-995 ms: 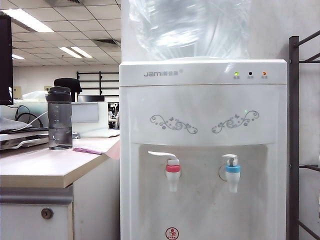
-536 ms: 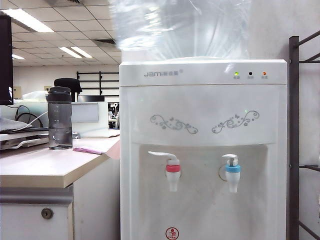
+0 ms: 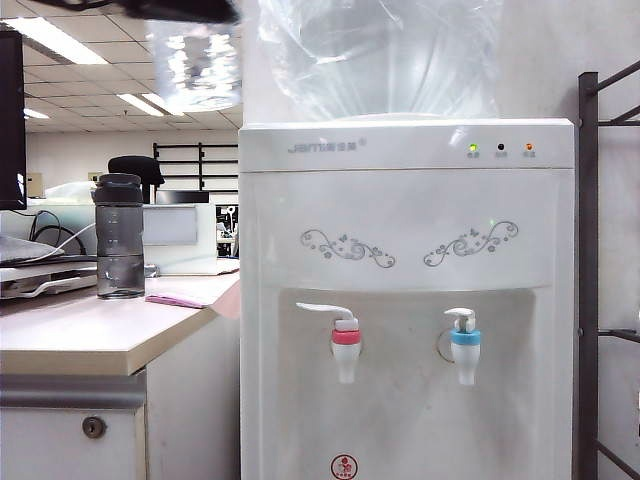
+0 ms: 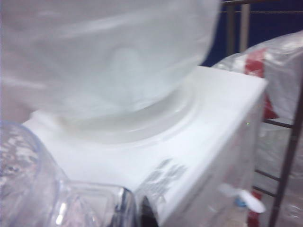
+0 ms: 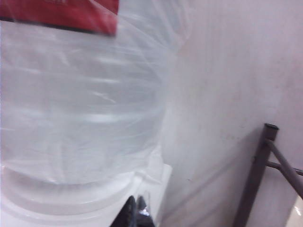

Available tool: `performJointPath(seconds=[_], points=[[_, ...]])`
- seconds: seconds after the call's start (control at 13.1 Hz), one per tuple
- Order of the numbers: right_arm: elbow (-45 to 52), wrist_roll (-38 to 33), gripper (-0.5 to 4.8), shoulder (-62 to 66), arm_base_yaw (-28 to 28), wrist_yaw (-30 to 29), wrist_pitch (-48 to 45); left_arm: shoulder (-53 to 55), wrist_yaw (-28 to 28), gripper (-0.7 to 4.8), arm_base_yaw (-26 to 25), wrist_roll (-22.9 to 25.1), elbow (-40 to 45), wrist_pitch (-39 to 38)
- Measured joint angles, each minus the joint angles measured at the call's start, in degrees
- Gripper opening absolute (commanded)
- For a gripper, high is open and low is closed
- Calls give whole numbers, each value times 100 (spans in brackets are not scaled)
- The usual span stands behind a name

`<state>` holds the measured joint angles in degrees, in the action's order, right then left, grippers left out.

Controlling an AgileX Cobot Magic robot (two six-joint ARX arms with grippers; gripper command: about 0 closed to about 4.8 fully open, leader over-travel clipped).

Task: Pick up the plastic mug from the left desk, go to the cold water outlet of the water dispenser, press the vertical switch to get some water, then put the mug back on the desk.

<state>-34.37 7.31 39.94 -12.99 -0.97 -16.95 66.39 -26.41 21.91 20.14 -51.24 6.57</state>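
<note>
A: Where is the plastic mug (image 3: pixel 195 62)?

B: High in the air at the upper left, above the left desk (image 3: pixel 90 335) and just left of the big clear bottle (image 3: pixel 385 55) on top of the water dispenser (image 3: pixel 405 300). It hangs under a dark arm part at the top edge of the exterior view. In the left wrist view its crinkled clear wall fills the near corner (image 4: pixel 33 189).

A: And the left gripper (image 4: pixel 137 210)?

B: Only a dark bit of it shows beside the mug's clear handle in the left wrist view. The jaws are closed tight on the mug, which hangs clear of the desk with nothing else under it.

A: The right gripper (image 5: pixel 136 211)?

B: Its dark fingertips show at the edge of the right wrist view, close together, up near the bottle and the dispenser's white top. They are fully shut. Nothing is between them that I can see.

A: The taps?

B: Both are low on the dispenser's front. The cold water outlet (image 3: pixel 465 345) with the blue collar is on the right, its short curled vertical switch (image 3: pixel 460 318) upright above it. The red-collared tap (image 3: pixel 346 345) is to its left, with a long flat lever. The mug is well apart from both.

A: What sits on the desk?

B: A smoky-grey bottle with a black lid (image 3: pixel 120 237) stands upright toward the far side, with pink paper (image 3: pixel 180 298) near it to the right.
</note>
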Motion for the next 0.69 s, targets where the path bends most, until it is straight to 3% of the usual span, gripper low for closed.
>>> performJointPath(seconds=[0.69], points=[[0, 0, -1, -2, 0, -205, 11, 476, -466, -6, -1305, 446, 0, -57]])
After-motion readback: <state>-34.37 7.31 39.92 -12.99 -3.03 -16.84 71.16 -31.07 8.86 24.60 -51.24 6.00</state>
